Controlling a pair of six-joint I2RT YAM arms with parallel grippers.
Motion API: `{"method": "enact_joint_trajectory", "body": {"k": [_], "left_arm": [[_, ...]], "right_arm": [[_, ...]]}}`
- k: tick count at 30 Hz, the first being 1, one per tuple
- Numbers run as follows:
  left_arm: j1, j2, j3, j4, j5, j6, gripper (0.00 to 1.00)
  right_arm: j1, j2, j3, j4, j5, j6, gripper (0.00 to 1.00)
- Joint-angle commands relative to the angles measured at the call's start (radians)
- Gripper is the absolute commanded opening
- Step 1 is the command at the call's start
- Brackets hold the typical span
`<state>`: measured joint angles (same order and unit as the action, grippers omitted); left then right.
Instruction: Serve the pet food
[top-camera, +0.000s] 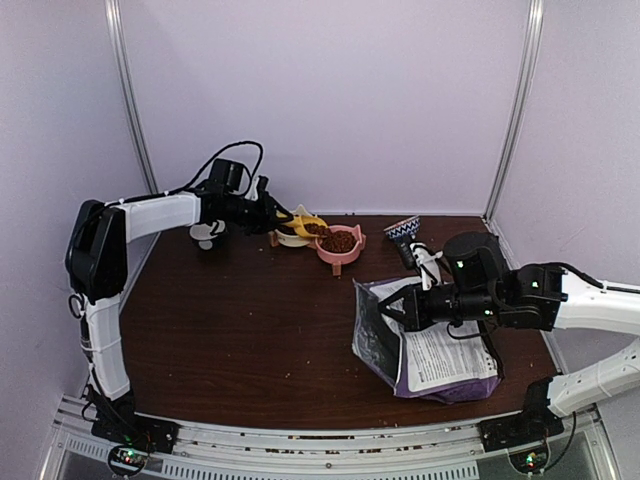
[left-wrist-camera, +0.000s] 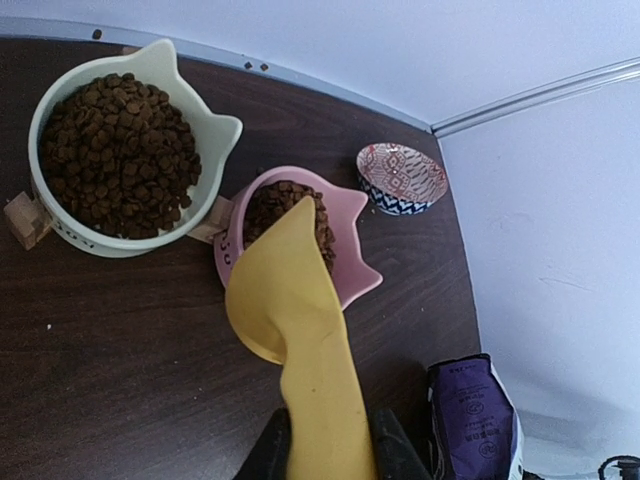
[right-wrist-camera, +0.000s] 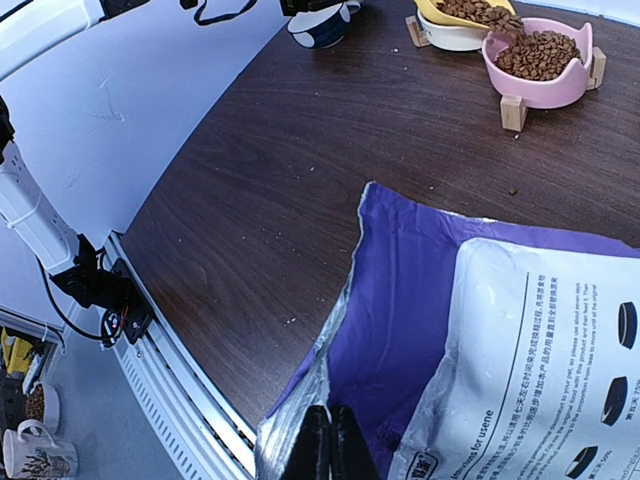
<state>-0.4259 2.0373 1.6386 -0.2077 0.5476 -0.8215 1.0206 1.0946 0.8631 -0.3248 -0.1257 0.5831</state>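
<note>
Top external: left end effector (top-camera: 262, 212) pinches the scoop (top-camera: 303, 226) tipped over the pink bowl (top-camera: 338, 258), upper centre; left wrist: kibble (left-wrist-camera: 290, 205) fills pink bowl and white bowl (left-wrist-camera: 215, 130); right wrist: right end effector (right-wrist-camera: 328, 440), pressed together, pinches the bag (right-wrist-camera: 420, 300) edge, bottom centre.

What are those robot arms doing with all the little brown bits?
They are serving pet food. The left gripper holds a yellow scoop tipped over the pink bowl, which already has pet food in it. The pale cat-eared bowl beside it is full too. The right gripper pinches the open edge of the purple bag, which lies on the table. A small patterned bowl farther back looks empty.
</note>
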Motion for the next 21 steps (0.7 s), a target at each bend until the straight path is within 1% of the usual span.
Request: {"method": "enact_joint_trajectory", "body": {"k": [1,6,13,17,21], "left_arm": [[-0.020,0.031,0.082,-0.045,-0.030,0.068,0.00],[-0.043,0.048,0.148,-0.112,-0.064,0.117,0.00],[-0.074,0.058,0.229,-0.219,-0.159,0.215,0.00],[-0.083,0.057,0.257,-0.227,-0.187,0.242,0.00],[-0.110,0.057,0.305,-0.258,-0.227,0.324,0.00]], "right_arm": [[-0.003,-0.001,0.032,0.052,-0.014,0.006,0.00],[-0.003,-0.002,0.031,0.054,-0.015,0.008,0.00],[-0.003,-0.002,0.029,0.058,-0.019,0.007,0.00],[-0.003,-0.002,0.026,0.061,-0.019,0.009,0.00],[-0.003,-0.001,0.027,0.061,-0.017,0.009,0.00]]}}
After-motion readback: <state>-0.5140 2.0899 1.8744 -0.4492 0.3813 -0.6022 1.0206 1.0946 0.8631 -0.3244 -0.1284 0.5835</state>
